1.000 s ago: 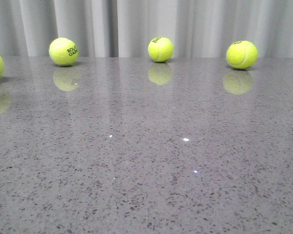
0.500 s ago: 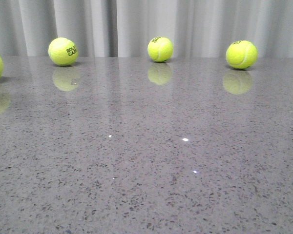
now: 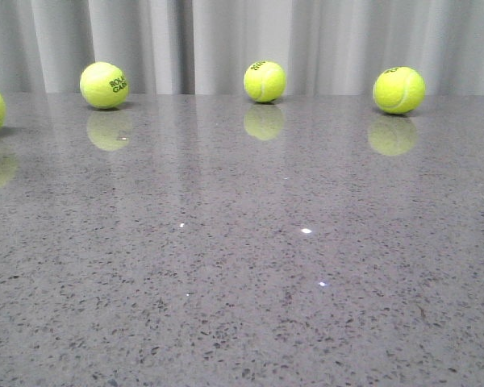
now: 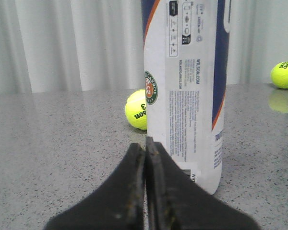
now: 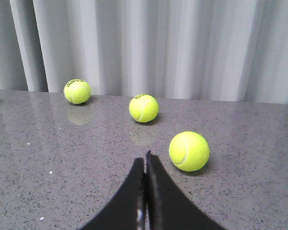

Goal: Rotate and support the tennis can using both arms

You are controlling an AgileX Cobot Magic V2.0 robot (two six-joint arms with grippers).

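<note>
Table (image 3: pixel 242 282): big, grey and speckled, shiny; a pale curtain (image 3: pixel 242 40) hangs behind it.
Tennis can (image 4: pixel 185 91): stands straight up on the table, seen only from the left wrist; white and navy label with a thin orange stripe; its top is cut off; one ball (image 4: pixel 136 109) sits behind it, partly hidden; another ball (image 4: pixel 284 74) lies far off.
Left gripper (image 4: pixel 145 148): two black fingers pressed together, holding nothing; close in front of the can, not touching it.
Right gripper (image 5: pixel 145 160): fingers pressed together, holding nothing; four balls ahead; the nearest ball (image 5: pixel 189 151) beyond and below the tips, to their right.
Front view: four balls along the far edge; no can or arms seen.
</note>
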